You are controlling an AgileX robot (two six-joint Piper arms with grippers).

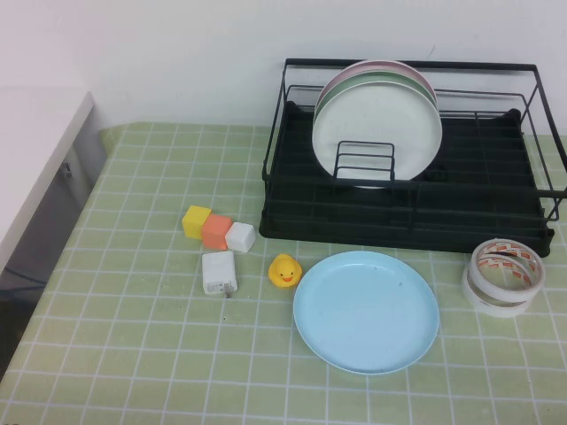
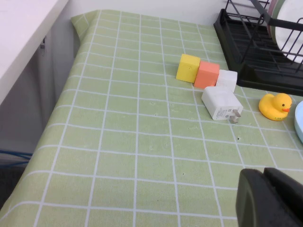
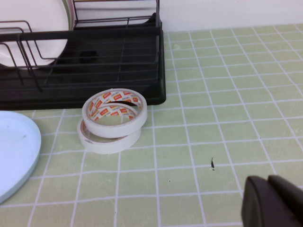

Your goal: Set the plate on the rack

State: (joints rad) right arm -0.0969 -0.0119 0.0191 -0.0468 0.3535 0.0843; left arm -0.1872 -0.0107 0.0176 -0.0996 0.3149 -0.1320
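You have the round, plain sky-blue plate [image 1: 366, 311] lying flat on the green-checked bench [image 1: 133, 354], just in front of the large black wire dish rack [image 1: 407, 208], which stands upright by the wall and already holds plates on edge in its slots.

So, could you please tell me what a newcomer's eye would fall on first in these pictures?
Probably the light blue plate, lying flat on the green checked tablecloth in front of the black rack, where a white plate already stands upright. A yellow rubber duck sits just left of the blue plate and stacked tape rolls to its right. The left gripper and right gripper show only in their own wrist views, well above the cloth.
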